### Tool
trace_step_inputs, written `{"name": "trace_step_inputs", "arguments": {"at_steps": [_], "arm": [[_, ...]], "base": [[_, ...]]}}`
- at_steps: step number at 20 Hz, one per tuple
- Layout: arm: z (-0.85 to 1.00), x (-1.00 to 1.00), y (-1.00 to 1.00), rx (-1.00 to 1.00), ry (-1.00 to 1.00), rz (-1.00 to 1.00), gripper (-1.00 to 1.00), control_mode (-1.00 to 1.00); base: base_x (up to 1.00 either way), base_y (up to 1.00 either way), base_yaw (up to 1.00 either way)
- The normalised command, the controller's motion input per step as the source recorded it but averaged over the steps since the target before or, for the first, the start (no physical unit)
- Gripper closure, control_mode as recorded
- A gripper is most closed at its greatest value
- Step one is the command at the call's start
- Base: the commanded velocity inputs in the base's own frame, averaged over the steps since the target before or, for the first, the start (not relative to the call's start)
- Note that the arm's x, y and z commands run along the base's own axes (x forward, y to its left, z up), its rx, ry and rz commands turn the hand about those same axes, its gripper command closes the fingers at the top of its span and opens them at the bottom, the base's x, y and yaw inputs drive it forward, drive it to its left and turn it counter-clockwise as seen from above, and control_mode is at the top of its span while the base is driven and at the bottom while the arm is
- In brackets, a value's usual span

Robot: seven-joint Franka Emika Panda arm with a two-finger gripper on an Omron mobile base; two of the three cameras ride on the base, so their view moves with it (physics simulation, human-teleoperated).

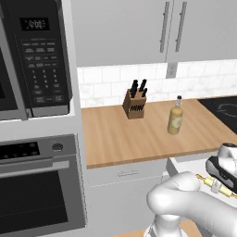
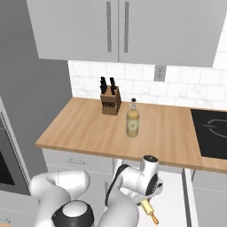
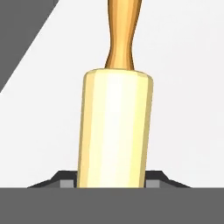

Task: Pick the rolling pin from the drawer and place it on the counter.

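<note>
The rolling pin (image 3: 114, 127), a pale wood cylinder with a darker handle pointing away, fills the hand view between my two dark fingertips (image 3: 65, 183). My gripper (image 1: 216, 177) is shut on its barrel, low inside the open white drawer (image 1: 183, 163) below the counter (image 1: 129, 134). From the right base view the rolling pin (image 2: 150, 212) sticks out under the gripper (image 2: 147, 197), over the drawer's pale floor (image 2: 173, 199). The wood-grain counter (image 2: 84, 131) runs above and behind the hand.
A knife block (image 1: 134, 104) and an amber bottle (image 1: 175, 118) stand on the counter. The black stovetop (image 2: 210, 133) lies to the right. A microwave (image 1: 37, 55) and an oven (image 1: 37, 190) fill the left wall. A narrow drawer front (image 1: 125, 173) sits under the counter edge.
</note>
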Motion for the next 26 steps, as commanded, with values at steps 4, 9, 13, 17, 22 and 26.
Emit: {"name": "trace_step_inputs", "arguments": {"at_steps": [4,9,13,17,22,26], "arm": [[1.00,-0.25,0.00,0.00,0.00,-0.14,1.00,-1.00],[1.00,-0.08,0.00,0.00,0.00,-0.17,1.00,-1.00],[1.00,0.26,0.00,0.00,0.00,-0.21,1.00,-1.00],[0.96,0.96,0.00,0.01,-0.04,-0.16,1.00,-1.00],[0.38,1.00,0.16,0.00,-0.03,-0.12,1.00,-1.00],[0.06,1.00,0.80,0.00,0.00,-0.05,1.00,-1.00]], "base": [[0.00,0.00,0.00],[0.00,0.00,0.00],[0.00,0.00,0.00],[0.00,0.00,0.00],[0.00,0.00,0.00],[0.00,0.00,0.00]]}}
